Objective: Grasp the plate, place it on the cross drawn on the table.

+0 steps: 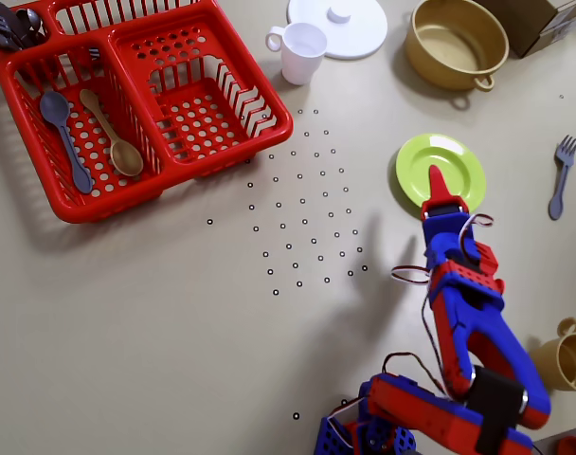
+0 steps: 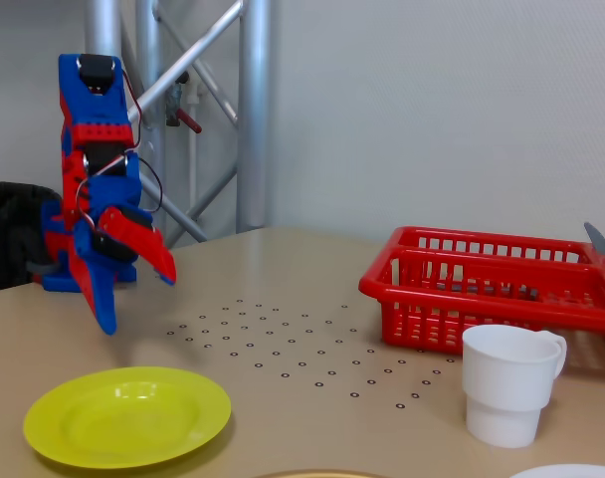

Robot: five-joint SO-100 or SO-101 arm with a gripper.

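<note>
A lime-green plate (image 1: 449,161) lies flat on the table right of centre in the overhead view; it also shows at the front left of the fixed view (image 2: 128,416). My red-and-blue gripper (image 1: 438,190) hangs over the plate's near rim. In the fixed view the gripper (image 2: 138,301) is open and empty, with its red finger (image 2: 148,247) and blue finger (image 2: 99,294) spread apart, a little above the table behind the plate. It does not touch the plate. No drawn cross shows; only a patch of small black dots (image 1: 302,213) marks the table.
A red dish rack (image 1: 127,95) holding spoons stands at the top left. A white cup (image 1: 302,52), a white lid (image 1: 337,24) and a tan pot (image 1: 456,43) stand along the back. A blue-grey fork (image 1: 561,175) and a tan mug (image 1: 570,358) are at the right.
</note>
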